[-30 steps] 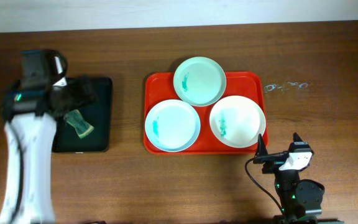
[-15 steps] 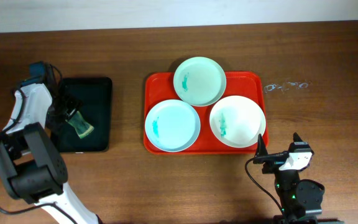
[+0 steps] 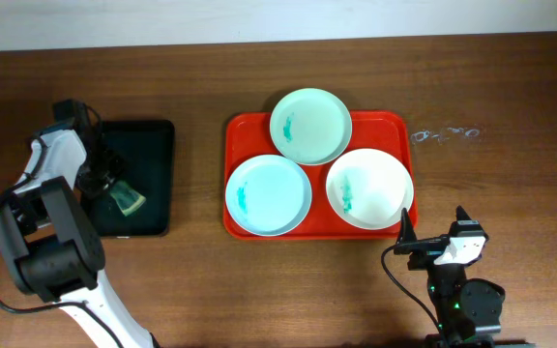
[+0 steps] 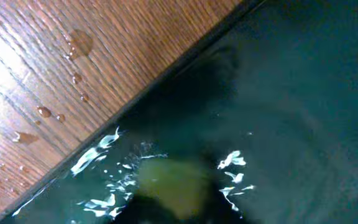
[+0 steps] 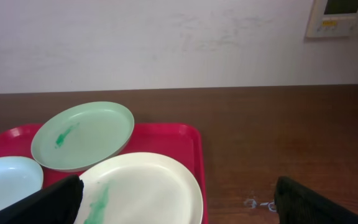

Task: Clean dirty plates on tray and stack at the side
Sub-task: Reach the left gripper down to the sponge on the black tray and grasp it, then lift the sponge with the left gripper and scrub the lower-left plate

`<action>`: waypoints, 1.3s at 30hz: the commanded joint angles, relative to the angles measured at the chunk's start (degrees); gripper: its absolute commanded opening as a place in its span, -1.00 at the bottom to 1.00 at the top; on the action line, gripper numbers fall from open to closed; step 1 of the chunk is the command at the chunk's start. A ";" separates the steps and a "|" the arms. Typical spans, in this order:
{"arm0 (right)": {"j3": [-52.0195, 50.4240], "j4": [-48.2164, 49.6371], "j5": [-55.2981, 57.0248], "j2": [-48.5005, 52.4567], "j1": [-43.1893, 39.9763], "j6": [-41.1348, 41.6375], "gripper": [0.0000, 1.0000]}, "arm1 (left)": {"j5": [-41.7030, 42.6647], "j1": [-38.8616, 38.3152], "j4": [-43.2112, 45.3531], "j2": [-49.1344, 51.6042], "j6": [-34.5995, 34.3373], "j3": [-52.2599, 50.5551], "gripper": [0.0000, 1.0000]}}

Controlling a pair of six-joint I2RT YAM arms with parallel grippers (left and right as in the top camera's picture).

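Note:
Three plates lie on the red tray (image 3: 391, 122): a mint-green one (image 3: 309, 126) at the back, a pale blue one (image 3: 268, 194) front left and a white one (image 3: 368, 188) front right, each with a teal smear. My left gripper (image 3: 107, 186) is down on the black tray, its dark fingers closed against a yellow-green sponge (image 4: 169, 180) in shallow water. My right gripper (image 3: 434, 225) rests open near the front edge, just off the red tray's corner. Its view shows the white plate (image 5: 148, 186), green plate (image 5: 82, 134) and blue plate (image 5: 5, 177).
The black tray (image 3: 153, 145) sits left of the red tray, wet inside (image 4: 291, 93). Water drops (image 4: 73, 43) lie on the wood beside it. Faint wet marks (image 3: 443, 133) show right of the red tray. A pale wall (image 5: 166, 43) backs the table.
The left arm swung round and dropped onto the black tray, and its jaws closed in on the sponge. The right arm and the plates have not moved.

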 commanded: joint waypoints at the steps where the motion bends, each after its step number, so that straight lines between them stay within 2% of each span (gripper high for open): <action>1: -0.46 -0.20 0.68 -0.42 -0.35 0.24 0.97 | 1.31 -0.13 0.09 2.05 0.59 0.00 -1.00; 2: -0.46 -0.20 0.68 -0.42 -0.35 0.24 0.97 | 1.33 -0.13 -0.68 2.05 0.59 0.00 -0.44; 3: -0.46 -0.20 0.68 -0.42 -0.35 0.24 0.97 | 1.38 -0.13 -1.79 2.05 0.59 0.00 0.64; 4: -0.46 -0.20 0.68 -0.42 -0.35 0.24 0.97 | 1.92 -0.13 -3.04 2.05 0.59 0.00 0.98; 9: -0.46 -0.20 0.68 -0.42 -0.35 0.24 0.97 | 9.46 -0.20 -12.15 2.05 0.59 -0.02 0.98; 12: -0.46 -0.20 0.68 -0.42 -0.35 0.24 0.97 | 9.46 -0.20 -15.61 2.05 0.57 -0.02 0.98; 13: -0.46 -0.20 0.68 -0.42 -0.35 0.24 0.97 | 9.49 -0.17 -16.17 2.05 0.57 -0.02 0.79; 14: -0.46 -0.20 0.68 -0.42 -0.35 0.24 0.97 | 9.90 -0.17 -16.57 2.05 0.59 -0.02 0.51; 15: -0.46 -0.20 0.68 -0.42 -0.35 0.24 0.97 | 10.08 -0.17 -17.16 2.05 0.59 -0.02 -0.16; 16: -0.46 -0.20 0.68 -0.42 -0.35 0.24 0.97 | 10.05 -0.13 -17.33 2.05 0.59 -0.02 -0.67; 17: -0.46 -0.20 0.68 -0.42 -0.35 0.22 0.97 | 10.05 -0.13 -17.29 2.05 0.59 -0.02 -0.88; 19: -0.46 -0.20 0.68 -0.42 -0.35 0.24 0.97 | 9.16 -0.13 -16.20 2.05 0.59 -0.02 -1.00; 22: -0.46 -0.20 0.68 -0.42 -0.35 0.24 0.97 | 0.50 -0.13 -14.25 2.05 0.57 -0.02 -1.00; 23: -0.46 -0.20 0.68 -0.42 -0.35 0.24 0.97 | -1.62 -0.13 -13.25 2.05 0.59 -0.02 0.28; 24: -0.46 -0.20 0.68 -0.42 -0.35 0.24 0.97 | -2.27 -0.13 -12.50 2.05 0.59 -0.02 0.98; 30: -0.46 -0.20 0.68 -0.42 -0.35 0.24 0.97 | -2.25 -0.13 -9.77 2.05 0.59 -0.02 0.98; 31: -0.46 -0.20 0.68 -0.42 -0.35 0.24 0.97 | -2.23 -0.13 -9.75 2.05 0.57 0.00 0.93; 32: -0.46 -0.20 0.68 -0.42 -0.35 0.24 0.97 | -2.23 -0.13 -9.75 2.05 0.57 0.00 0.67; 33: -0.46 -0.20 0.68 -0.42 -0.35 0.24 0.97 | -2.23 -0.13 -9.81 2.05 0.59 -0.02 0.20; 34: -0.46 -0.20 0.68 -0.42 -0.35 0.24 0.97 | -2.23 -0.13 -9.84 2.05 0.57 0.00 -0.11; 37: -0.46 -0.20 0.68 -0.42 -0.35 0.24 0.97 | -2.23 -0.13 -9.94 2.03 0.59 0.98 -0.43; 39: -0.46 -0.20 0.68 -0.42 -0.35 0.24 0.97 | -2.25 -0.13 -10.47 2.01 0.61 2.23 -0.98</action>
